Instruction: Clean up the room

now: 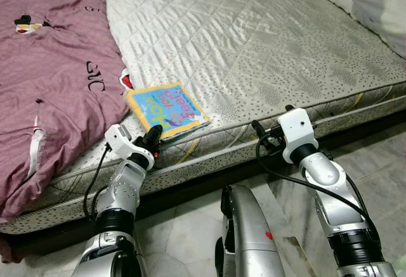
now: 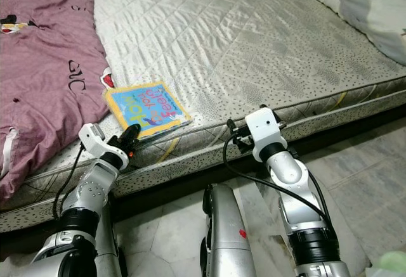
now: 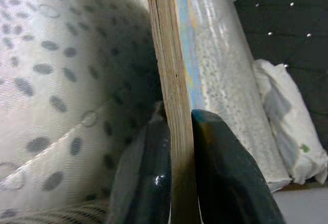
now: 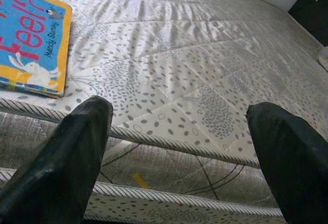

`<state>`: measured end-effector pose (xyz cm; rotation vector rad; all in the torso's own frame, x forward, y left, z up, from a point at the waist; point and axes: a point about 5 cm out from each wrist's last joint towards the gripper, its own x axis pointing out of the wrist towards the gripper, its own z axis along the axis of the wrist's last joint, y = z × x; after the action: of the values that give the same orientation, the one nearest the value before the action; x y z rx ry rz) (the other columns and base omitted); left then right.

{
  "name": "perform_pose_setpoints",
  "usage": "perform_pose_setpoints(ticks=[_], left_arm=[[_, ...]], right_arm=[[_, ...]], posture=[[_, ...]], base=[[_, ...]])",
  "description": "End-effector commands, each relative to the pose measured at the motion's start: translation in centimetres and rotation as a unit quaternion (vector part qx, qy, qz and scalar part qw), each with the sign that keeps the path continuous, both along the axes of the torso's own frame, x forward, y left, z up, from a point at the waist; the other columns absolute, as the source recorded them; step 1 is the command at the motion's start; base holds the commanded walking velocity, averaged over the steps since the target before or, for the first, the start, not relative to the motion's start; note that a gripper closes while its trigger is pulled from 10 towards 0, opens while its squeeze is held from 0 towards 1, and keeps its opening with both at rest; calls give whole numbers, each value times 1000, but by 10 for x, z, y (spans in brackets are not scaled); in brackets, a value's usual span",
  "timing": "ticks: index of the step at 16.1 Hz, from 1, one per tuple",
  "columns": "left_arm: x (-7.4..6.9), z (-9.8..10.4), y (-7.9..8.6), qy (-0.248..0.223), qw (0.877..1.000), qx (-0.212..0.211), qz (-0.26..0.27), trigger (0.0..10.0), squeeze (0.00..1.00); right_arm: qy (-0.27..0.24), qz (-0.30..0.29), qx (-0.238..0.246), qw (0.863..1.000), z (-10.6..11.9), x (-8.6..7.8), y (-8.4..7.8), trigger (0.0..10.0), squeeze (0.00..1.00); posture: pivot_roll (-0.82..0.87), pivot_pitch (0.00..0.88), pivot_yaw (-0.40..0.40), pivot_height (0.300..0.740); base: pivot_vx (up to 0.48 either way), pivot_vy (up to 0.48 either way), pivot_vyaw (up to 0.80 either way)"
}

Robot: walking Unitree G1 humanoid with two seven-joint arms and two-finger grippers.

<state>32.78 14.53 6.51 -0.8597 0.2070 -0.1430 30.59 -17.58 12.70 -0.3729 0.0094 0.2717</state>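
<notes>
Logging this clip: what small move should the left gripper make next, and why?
Probably lift the book off the mattress. The left gripper is shut on its near edge, fingers on either side, while the book lies flat at the mattress edge.

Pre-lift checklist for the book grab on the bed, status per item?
1. Left gripper on the book: ok. In the left wrist view its black fingers sit either side of the thick cardboard edge of the blue and yellow children's board book.
2. Grip depth: not ok. Only the near corner is pinched.
3. Book free of clutter: ok. It lies flat on the grey quilted mattress, beside the maroon printed blanket, nothing on top.
4. Right gripper clear: ok. Fingers open, at the mattress edge, apart from the book.
5. Drop-off spot: cannot tell.
</notes>
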Motion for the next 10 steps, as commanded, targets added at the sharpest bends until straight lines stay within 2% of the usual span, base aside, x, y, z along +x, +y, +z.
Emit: perform_pose_setpoints(ticks=[1,3,5,6,7,8,10], left_arm=[[-1,-3,-1,5,1000,6,0,0,0],[0,1,7,-20,999,31,28,0,0],[-6,22,19,-65,989,121,52,0,0],[-17,39,20,-98,976,192,43,0,0],[-25,48,21,-113,967,225,40,0,0],[-38,61,22,-139,949,281,37,0,0],[-58,75,21,-167,923,344,35,0,0]], right_arm=[[2,7,4,1000,-2,-1,2,10000,0],[8,6,41,999,-1,1,7,10000,0],[14,-2,99,995,6,5,14,10000,0],[18,-4,119,993,7,6,19,10000,0],[22,-5,133,991,6,7,23,10000,0],[24,0,143,989,5,9,30,10000,0],[24,14,158,987,4,12,44,10000,0]], posture=[[-83,58,-90,497],[-82,44,-79,497],[-80,34,-63,497],[-45,30,-52,497],[-33,29,-51,497],[-8,29,-48,497],[31,25,-47,497]], base=[[0,0,0],[0,0,0],[0,0,0],[0,0,0],[0,0,0],[0,0,0],[0,0,0]])
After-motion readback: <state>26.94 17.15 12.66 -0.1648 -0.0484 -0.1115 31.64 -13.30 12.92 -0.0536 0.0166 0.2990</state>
